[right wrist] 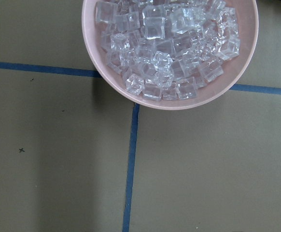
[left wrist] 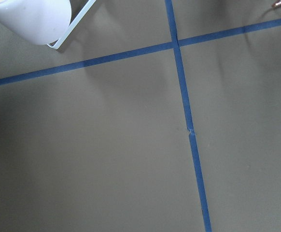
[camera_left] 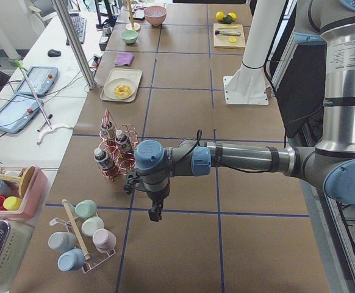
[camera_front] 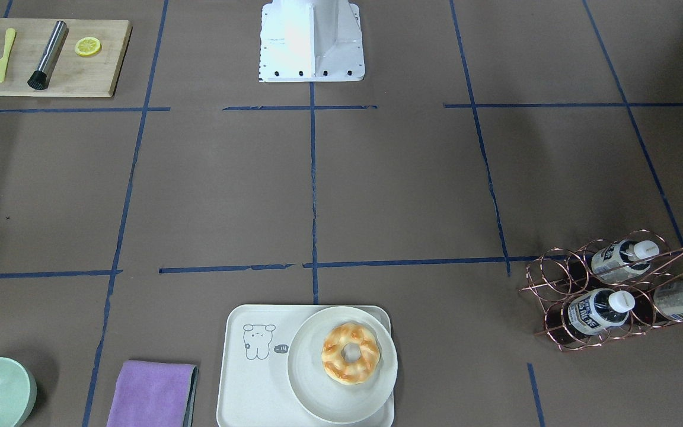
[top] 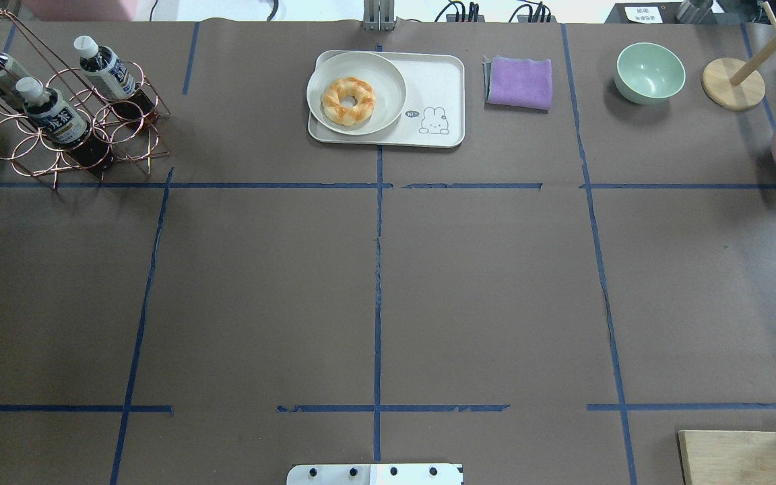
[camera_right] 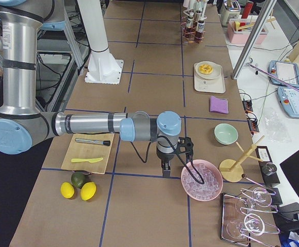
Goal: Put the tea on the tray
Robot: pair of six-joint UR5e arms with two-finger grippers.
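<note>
Your tea bottles (top: 48, 108) are three small clear plastic ones with white caps and dark brown liquid. They lie tilted in the rings of a copper wire rack (top: 102, 114) at the far left corner of the table (top: 374, 283). None is on the tray.

The large cream-white rectangular tray (top: 438, 81) sits at the far edge, near the middle. Its left part carries a round cream plate (top: 388, 81) holding a glazed ring doughnut (top: 348, 101). The plate reaches to the tray's left rim. The tray's right part is bare except for the little line drawing.

Just right of the tray lies a folded purple cloth (top: 519, 82), then a mint-green bowl (top: 649, 71). A pink bowl (right wrist: 179, 104) heaped with clear ice cubes (right wrist: 164, 43) stands at the far right edge.

Rack and tray are well apart, and the stretch between them shows brown paper and blue tape lines.

Your left gripper (camera_left: 155, 213) hangs above the table on the near side of the rack, fingers pointing down. Your right gripper (camera_right: 166, 172) hangs just beside the pink bowl.

You cannot tell from these views whether either pair of fingers is spread or closed.
</note>
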